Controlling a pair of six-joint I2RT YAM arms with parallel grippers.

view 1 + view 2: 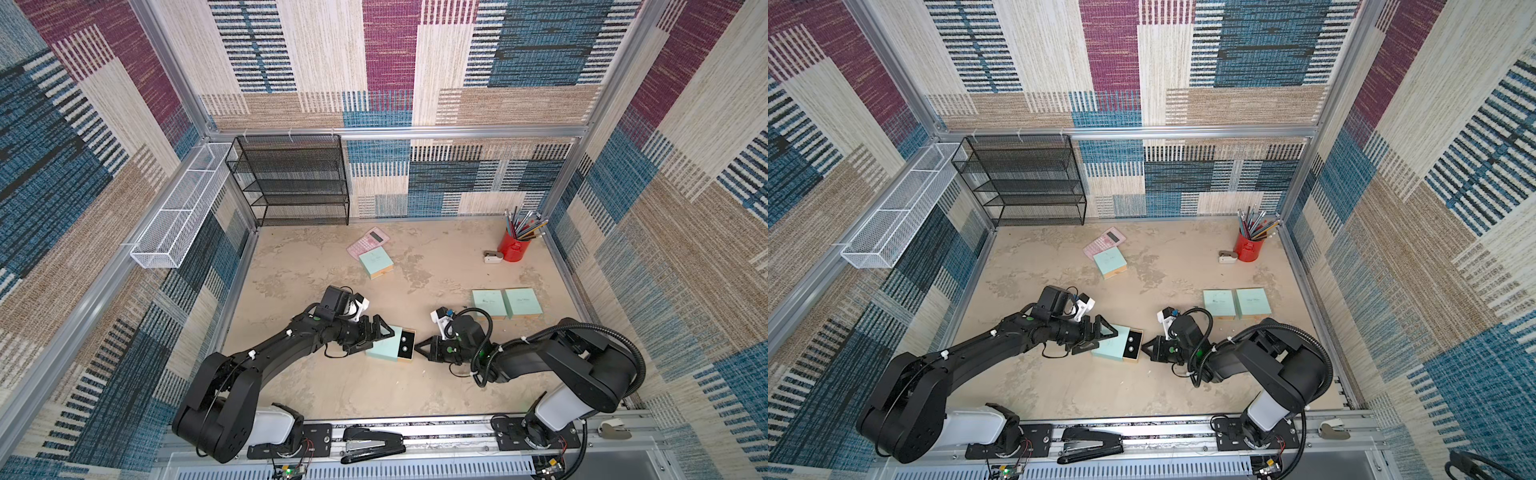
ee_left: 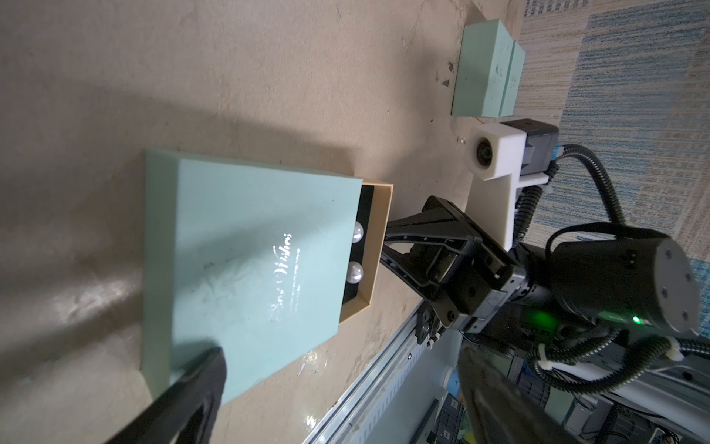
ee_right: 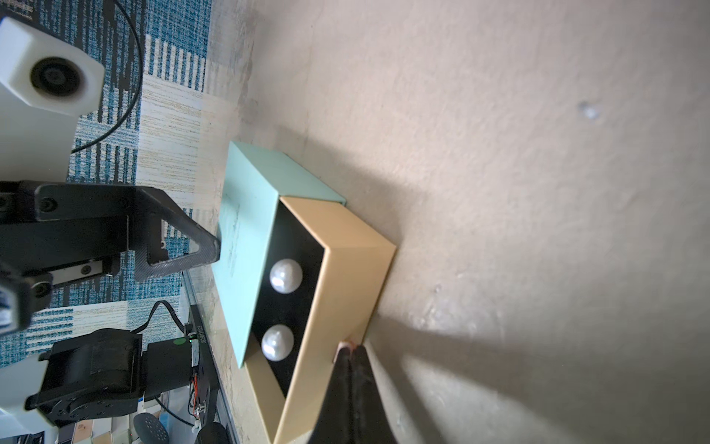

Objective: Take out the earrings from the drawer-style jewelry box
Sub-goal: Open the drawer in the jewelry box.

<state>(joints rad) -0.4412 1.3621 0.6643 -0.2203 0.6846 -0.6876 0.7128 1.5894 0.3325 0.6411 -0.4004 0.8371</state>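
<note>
The mint-green box lay mid-floor, its tan drawer slid partway out to the right. Two pearl earrings sat in the drawer on black lining. The left gripper had its fingers spread wide, tips over the box's left end, clamped on nothing. The right gripper was pinched together, tips against the drawer's front wall; whether they held its small tab was unclear. A pair of closed boxes lay far right, and another closed box lay beside a calculator. A red cup held pencils. Bare floor lay open between the box and the near rail.
</note>
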